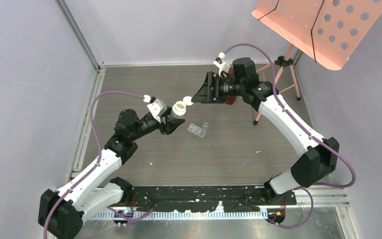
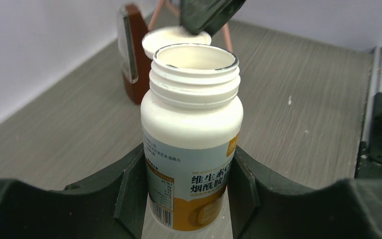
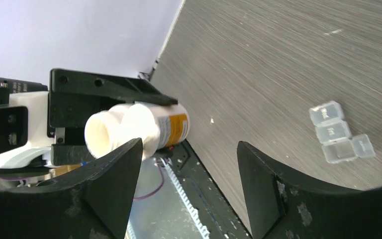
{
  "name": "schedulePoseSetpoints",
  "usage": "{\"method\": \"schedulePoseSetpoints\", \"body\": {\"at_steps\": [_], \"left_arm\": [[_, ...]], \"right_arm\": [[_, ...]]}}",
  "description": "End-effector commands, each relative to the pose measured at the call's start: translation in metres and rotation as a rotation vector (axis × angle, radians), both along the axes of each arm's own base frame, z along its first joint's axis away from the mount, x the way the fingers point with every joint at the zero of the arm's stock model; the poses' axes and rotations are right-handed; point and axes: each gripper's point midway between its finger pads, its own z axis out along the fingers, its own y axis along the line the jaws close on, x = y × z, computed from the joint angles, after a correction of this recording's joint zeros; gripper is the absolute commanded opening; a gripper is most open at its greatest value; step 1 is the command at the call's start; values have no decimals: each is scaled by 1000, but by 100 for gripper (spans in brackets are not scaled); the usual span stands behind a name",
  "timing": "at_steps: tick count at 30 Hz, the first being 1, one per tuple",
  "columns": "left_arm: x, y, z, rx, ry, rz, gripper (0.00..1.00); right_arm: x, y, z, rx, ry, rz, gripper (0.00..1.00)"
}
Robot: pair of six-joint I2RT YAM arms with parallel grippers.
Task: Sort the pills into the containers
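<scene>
**While left gripper clamps the uncapped pill bottle, right gripper gapes**

Clear containers lie on the table just beside the left gripper, below the gap between both grippers. The bottle's white cap sits at the right gripper's tip.

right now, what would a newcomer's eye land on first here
The uncapped white pill bottle, gripped by the left fingers over the table, with its cap just beyond the mouth. The right fingers stand open facing it. Nearby on the table lies a clear compartment box, one lid flipped open.
</scene>
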Motion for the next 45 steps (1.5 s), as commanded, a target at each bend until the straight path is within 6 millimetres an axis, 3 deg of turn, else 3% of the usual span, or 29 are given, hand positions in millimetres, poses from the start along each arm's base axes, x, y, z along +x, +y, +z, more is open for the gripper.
{"method": "schedulePoseSetpoints", "body": {"at_steps": [1,6,12,20,24,32,39,43,45], "left_arm": [[21,8,-40,114,46,115,0],[34,8,-63,159,86,169,0],[40,-1,-67,154,105,164,0],[41,-9,-75,162,119,142,0],[37,-11,-75,158,120,125,0],[28,-16,-76,145,117,75,0],[24,-18,-80,157,128,50,0],[27,-17,-88,179,148,66,0],[29,-16,-95,205,165,79,0]], "right_arm": [[0,-12,-1,-47,-123,-29,77],[8,-22,-31,-133,-104,-91,72],[5,-28,-64,-277,-81,-103,51],[-1,-9,-94,-400,-30,-97,38],[7,3,-95,-415,-21,-120,34],[31,20,-81,-390,-51,-144,33],[34,32,-74,-349,-78,-104,33],[35,22,-79,-368,-77,-129,33],[40,5,-87,-382,-49,-172,33]]}}
